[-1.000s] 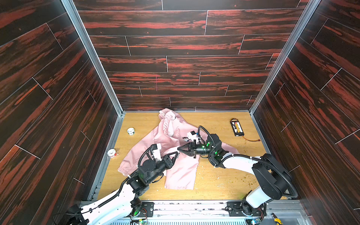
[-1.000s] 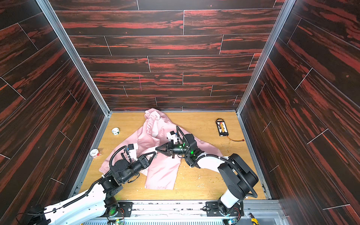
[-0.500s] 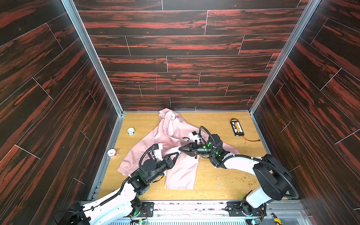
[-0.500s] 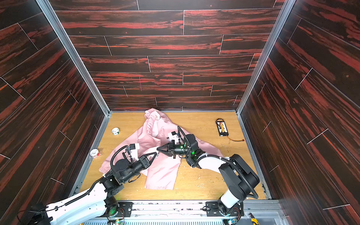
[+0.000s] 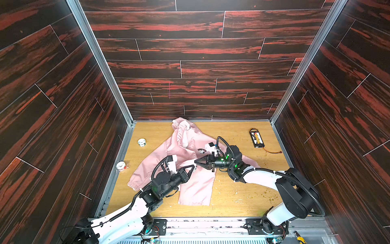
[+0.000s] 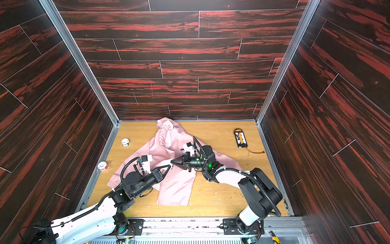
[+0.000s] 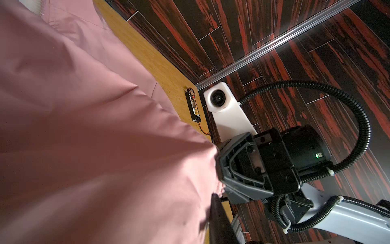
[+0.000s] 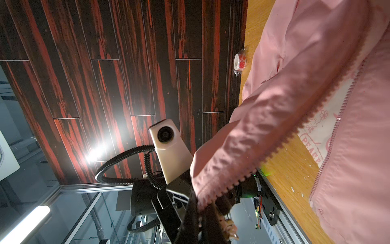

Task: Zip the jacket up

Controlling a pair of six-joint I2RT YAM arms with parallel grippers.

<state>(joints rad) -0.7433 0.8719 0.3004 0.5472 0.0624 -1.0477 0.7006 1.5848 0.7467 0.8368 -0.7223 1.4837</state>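
Note:
The pale pink jacket (image 5: 196,186) (image 6: 175,186) lies spread on the wooden table, its front open with zipper teeth (image 8: 285,143) showing. Both grippers meet at a lifted front edge near the middle. My right gripper (image 5: 195,161) (image 8: 202,221) is shut on that zipper edge, and the metal zipper pull (image 8: 231,229) hangs beside its jaws. My left gripper (image 5: 192,167) (image 6: 169,166) comes to a narrow point at the same edge from the near left. In the left wrist view, pink fabric (image 7: 84,126) fills the left half, beside one dark finger (image 7: 219,221).
A black board with red wires (image 5: 256,138) lies at the back right. Two small tape rolls (image 5: 142,142) (image 5: 121,165) sit by the left wall. Dark wood walls close in on three sides. Crumbs dot the table (image 5: 242,196) at the front right.
The left gripper's jaws have narrowed at the jacket's edge. Both arms stay almost where they were, and the right grip is unchanged.

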